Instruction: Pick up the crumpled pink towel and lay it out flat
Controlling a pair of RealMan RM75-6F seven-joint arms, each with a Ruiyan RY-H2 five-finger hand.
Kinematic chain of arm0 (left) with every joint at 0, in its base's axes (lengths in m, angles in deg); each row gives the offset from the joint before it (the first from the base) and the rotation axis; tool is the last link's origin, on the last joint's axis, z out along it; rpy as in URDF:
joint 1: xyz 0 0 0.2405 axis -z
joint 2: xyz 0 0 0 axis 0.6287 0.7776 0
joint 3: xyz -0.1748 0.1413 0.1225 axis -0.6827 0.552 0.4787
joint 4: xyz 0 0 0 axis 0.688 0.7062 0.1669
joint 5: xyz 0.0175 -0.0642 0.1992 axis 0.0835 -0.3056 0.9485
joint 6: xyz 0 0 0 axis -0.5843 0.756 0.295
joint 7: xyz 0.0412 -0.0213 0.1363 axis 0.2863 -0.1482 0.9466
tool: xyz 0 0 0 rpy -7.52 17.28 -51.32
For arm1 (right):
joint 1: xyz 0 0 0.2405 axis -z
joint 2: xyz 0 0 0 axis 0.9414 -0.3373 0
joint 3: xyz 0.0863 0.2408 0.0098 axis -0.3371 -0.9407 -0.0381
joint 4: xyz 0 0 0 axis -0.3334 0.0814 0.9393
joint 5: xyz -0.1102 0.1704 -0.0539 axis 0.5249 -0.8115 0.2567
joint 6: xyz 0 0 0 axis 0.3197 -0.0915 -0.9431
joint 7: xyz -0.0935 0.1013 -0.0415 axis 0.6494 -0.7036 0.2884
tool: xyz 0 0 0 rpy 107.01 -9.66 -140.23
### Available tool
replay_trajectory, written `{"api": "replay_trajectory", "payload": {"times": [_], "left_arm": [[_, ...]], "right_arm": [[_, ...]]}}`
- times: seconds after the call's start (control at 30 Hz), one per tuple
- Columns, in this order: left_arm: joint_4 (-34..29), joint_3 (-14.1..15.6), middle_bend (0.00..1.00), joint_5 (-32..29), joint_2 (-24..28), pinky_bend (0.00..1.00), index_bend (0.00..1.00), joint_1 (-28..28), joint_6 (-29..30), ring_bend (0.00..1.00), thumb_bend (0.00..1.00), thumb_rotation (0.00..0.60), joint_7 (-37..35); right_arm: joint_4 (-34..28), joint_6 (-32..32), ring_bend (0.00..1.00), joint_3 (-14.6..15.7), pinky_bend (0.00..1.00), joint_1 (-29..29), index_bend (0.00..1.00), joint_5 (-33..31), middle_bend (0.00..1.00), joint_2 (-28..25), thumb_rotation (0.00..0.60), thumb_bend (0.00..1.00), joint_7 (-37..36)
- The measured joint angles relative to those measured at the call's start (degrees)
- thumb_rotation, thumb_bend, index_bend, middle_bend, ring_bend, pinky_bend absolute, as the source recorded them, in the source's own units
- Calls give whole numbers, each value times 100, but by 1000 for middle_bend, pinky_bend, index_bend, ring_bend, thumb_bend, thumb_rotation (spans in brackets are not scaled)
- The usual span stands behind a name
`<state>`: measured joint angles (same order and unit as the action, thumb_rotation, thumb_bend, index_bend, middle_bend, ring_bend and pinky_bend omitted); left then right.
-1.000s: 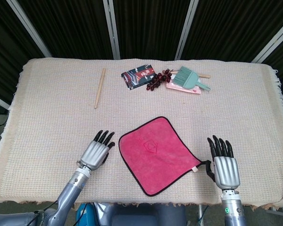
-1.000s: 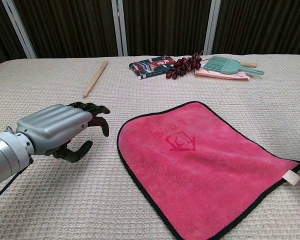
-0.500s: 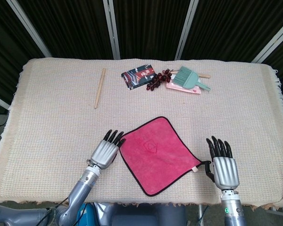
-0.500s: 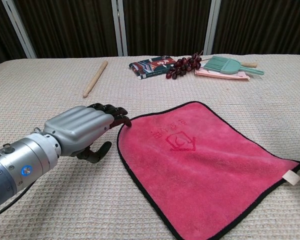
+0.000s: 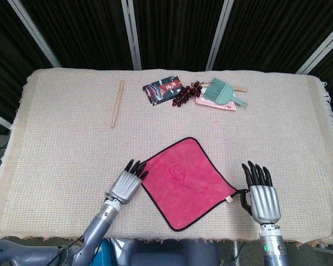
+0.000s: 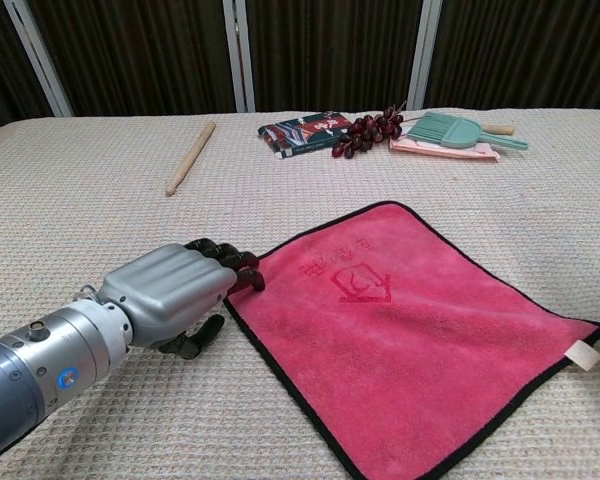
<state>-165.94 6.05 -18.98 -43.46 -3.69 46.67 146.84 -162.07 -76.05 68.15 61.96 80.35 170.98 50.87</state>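
The pink towel [image 5: 180, 180] with a black hem lies spread flat on the beige tablecloth, set as a diamond near the front edge; in the chest view the towel [image 6: 400, 320] fills the lower right. My left hand [image 5: 127, 185] lies palm down at its left corner, fingertips [image 6: 242, 270] touching the hem, holding nothing. My right hand [image 5: 262, 197] is held flat above the table with its fingers apart just right of the towel's right corner, where a white tag [image 5: 229, 198] and a black loop stick out.
At the back lie a wooden stick [image 5: 117, 103], a dark booklet [image 5: 162, 90], a bunch of dark grapes [image 5: 186, 94] and a teal brush [image 5: 225, 92] on a pink packet. The table's front edge [image 5: 172, 239] runs just below both hands.
My left hand has moved right to the towel's left corner and now touches it; that corner has shifted slightly. My right hand has stayed where it was.
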Motion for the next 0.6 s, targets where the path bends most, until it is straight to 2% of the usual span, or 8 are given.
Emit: {"api": "replay_trajectory", "payload": {"times": [0.4,0.6], "left_arm": [[-207,239,47,-143,321,0,168,-51,137,0,692,600,-21],[-293,239,1,-57,440,0,78,-73,244,0,667,600,-200]], "right_arm": [[-6,16,0,-5,0,27,0,49,33,16,600,566,17],[-10,19,0,29,0,47,0,90,32,52,600,567,68]]}}
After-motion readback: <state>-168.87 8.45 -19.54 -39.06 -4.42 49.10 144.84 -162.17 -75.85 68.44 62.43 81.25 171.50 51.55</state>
